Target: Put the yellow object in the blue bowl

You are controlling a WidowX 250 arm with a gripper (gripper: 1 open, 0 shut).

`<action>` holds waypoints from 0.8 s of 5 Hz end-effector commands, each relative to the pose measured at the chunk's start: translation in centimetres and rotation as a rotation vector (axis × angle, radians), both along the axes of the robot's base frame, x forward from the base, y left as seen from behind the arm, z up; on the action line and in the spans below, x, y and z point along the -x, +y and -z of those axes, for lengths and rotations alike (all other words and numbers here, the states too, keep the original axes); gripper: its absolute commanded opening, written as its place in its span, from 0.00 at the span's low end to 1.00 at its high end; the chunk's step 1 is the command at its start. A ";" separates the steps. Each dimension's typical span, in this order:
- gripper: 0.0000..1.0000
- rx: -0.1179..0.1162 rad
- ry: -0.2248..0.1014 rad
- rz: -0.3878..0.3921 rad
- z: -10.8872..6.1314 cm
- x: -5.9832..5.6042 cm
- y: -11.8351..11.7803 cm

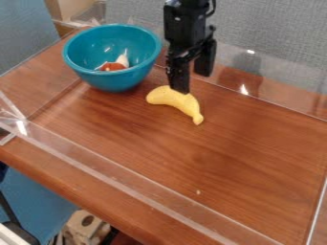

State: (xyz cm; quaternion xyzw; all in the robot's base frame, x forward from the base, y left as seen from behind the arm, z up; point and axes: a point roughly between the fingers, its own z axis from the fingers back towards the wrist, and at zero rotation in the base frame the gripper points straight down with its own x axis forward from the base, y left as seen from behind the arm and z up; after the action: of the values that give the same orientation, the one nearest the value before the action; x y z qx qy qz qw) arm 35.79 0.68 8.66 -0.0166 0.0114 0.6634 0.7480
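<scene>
The yellow object [175,102], just beside the blue bowl [111,57], looks light, rigid and slick, best pinched across its curved middle by the wide-open, empty gripper [189,77].

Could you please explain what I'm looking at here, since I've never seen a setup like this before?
There is a single view, taken from a camera standing off the table and looking down at it from an angle. The black thing hanging from above is the end of a robot arm, and its gripper is a two-fingered claw pointing down. Its fingers are open and hold nothing.

The surface is a wooden table with a low clear plastic wall around its edge. On it lies the yellow object, a small banana-shaped toy, just below the claw in the picture. To the left stands the blue bowl, with a small red-and-white item inside it.

The job is to move the banana into the bowl; that has not happened yet, as the banana lies on the wood.
</scene>
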 end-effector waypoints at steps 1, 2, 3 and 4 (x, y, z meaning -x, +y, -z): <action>1.00 -0.006 -0.058 -0.052 -0.5 -1.2 -0.2; 1.00 -0.012 -0.057 -0.074 1.0 -1.6 -0.9; 1.00 -0.015 -0.057 -0.131 2.2 -1.9 -1.3; 1.00 -0.015 -0.059 -0.199 2.9 -2.3 -1.3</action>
State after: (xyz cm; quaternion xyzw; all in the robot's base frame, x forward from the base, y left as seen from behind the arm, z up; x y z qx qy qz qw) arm 37.41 -0.30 4.06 -0.0126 0.0011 0.7340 0.6790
